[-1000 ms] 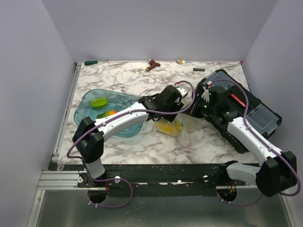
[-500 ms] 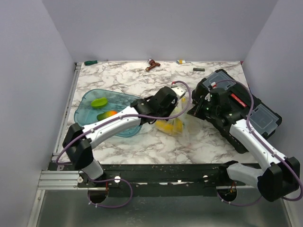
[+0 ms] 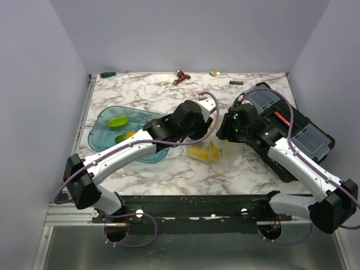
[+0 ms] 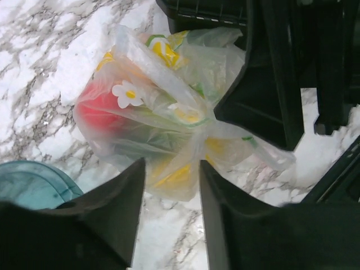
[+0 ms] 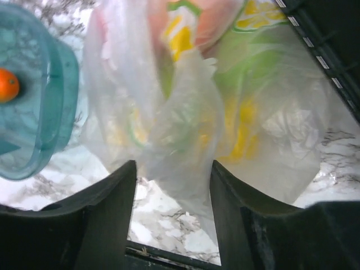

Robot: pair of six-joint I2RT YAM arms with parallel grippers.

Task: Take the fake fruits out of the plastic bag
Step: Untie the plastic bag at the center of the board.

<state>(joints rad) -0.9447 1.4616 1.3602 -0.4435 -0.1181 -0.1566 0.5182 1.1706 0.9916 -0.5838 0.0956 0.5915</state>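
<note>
The plastic bag (image 3: 207, 149) lies mid-counter (image 3: 146, 95) between your two arms, and most of the fake fruits (image 4: 98, 109) sit inside it: red, yellow and green shapes show through the film. So far you have two pieces out in the teal tray (image 3: 104, 115) to the left, a green one (image 3: 118, 121) and an orange one (image 5: 7, 84). Your right tool (image 5: 173, 180) hangs open with a loose fold of film between its fingers, while your left tool (image 4: 171, 185) hangs open above the bag, clear of it, so the job looks well short of half done.
</note>
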